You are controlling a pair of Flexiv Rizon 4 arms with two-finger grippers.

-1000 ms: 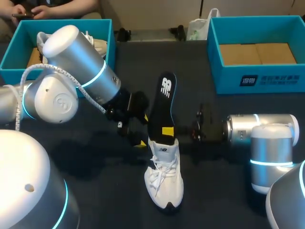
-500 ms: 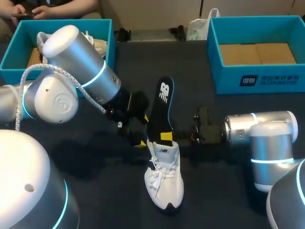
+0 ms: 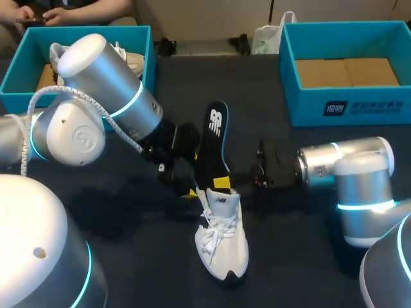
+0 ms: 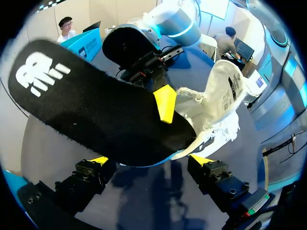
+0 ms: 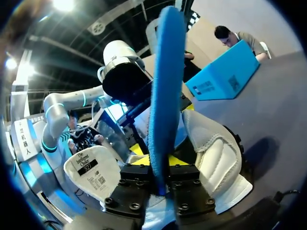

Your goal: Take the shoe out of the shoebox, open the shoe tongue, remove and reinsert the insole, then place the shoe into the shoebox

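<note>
- The right gripper (image 5: 160, 162) is clamped on the insole (image 3: 214, 144) near its lower end, one yellow tip on each face (the blue edge rises straight from between the fingers).
- The insole stands tilted. Its lower end is tucked into the opening of the white shoe (image 3: 222, 240), just under the right gripper.
- The left gripper (image 4: 149, 160) has its fingers spread wide and holds nothing. The shoe's heel and the insole's end sit just ahead of it, between the two tips.
- The shoe rests sole-down on the dark table (image 3: 295, 256), toe pointing away from both grippers.
- A teal shoebox (image 3: 347, 106) stands well beyond the right gripper.
</note>
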